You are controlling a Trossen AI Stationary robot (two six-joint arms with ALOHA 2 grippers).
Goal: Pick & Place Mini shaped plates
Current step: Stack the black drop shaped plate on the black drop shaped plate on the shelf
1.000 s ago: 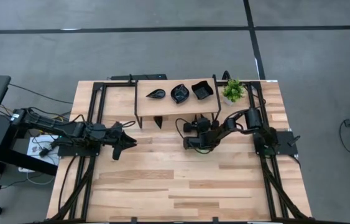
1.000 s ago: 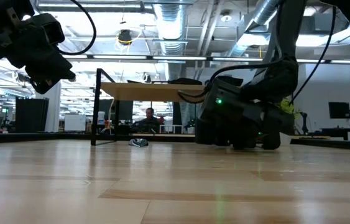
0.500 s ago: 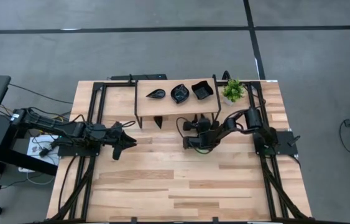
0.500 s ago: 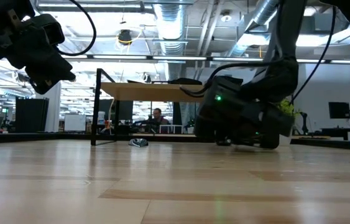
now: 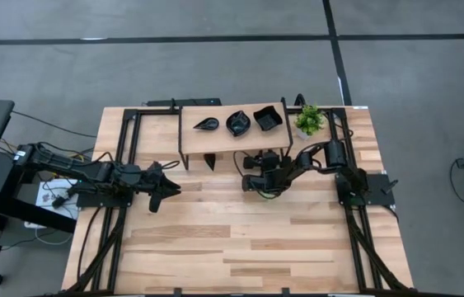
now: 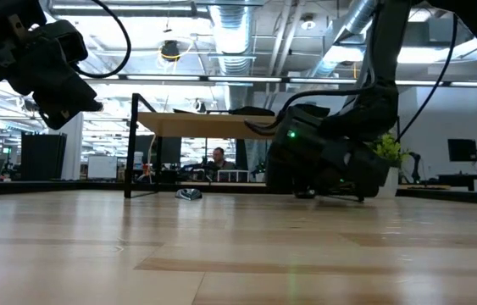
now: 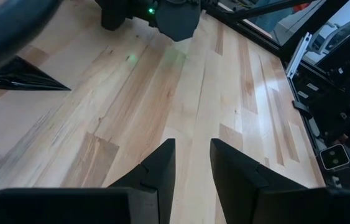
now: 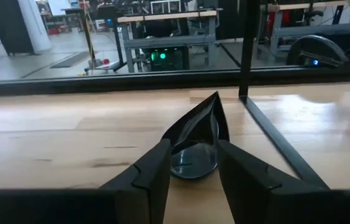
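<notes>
Since a second ago my right gripper (image 5: 252, 183) has crept toward the raised wooden shelf (image 5: 190, 142), while the left gripper (image 5: 172, 188) has held its place over the table (image 5: 215, 239) at the left, its fingers (image 7: 159, 168) parted a little with nothing between them. On the shelf I see three mini shaped plates in a row, a teardrop plate (image 5: 207, 124), a scalloped round plate (image 5: 238, 124) and a square plate (image 5: 268, 120), with a leaf-shaped plate (image 7: 22, 78) lying on the table under the shelf's left part. Further right, my right gripper's fingers (image 8: 153, 171) grip a pointed black plate (image 8: 196, 140), and the potted plant (image 5: 309, 120) stands past the shelf's right end.
</notes>
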